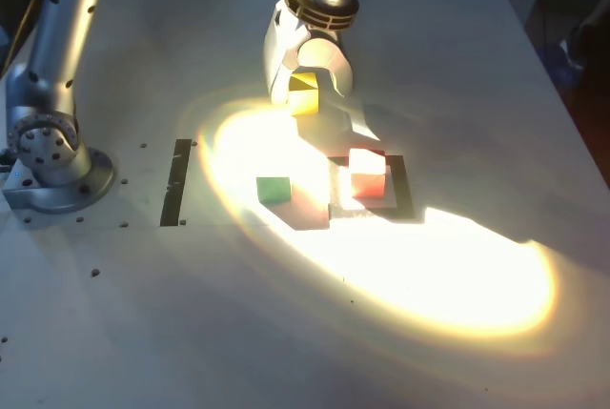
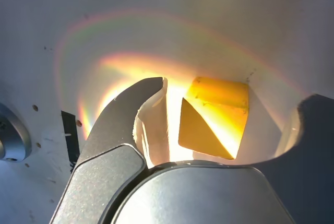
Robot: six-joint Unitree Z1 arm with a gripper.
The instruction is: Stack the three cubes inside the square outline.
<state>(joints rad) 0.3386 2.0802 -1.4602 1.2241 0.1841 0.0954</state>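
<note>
— Gripper status?

— My gripper (image 1: 307, 85) is down at the worktop (image 1: 457, 56), jaws spread either side of the yellow cube (image 1: 305, 94). Wrist view: yellow cube (image 2: 214, 117) sits in the gap, one finger (image 2: 130, 114) just beside it with a sliver of light between; the other finger is at the frame edge and I cannot tell whether it touches. So: jaws apart, straddling the cube, no firm hold that I can confirm. Cube looks to be resting on the worktop.

— Other cubes?

— Red cube (image 1: 368, 173) stands inside the square outline (image 1: 404, 190), on its white inside. Nothing stacked on it. Green cube (image 1: 274, 189) is on the bare worktop, near the outline on the exterior view's left, apart from it. Yellow cube lies farther back than both, well apart from the outline.

— Anything else on the surface?

— Straight black tape strip (image 1: 177, 180) toward the exterior view's left, beyond the green cube. My arm's base (image 1: 52, 156) stands just past that strip, at the left edge. A strong patch of light washes over the middle of the worktop, bleaching the outline's near edge and the red cube's faces.
</note>
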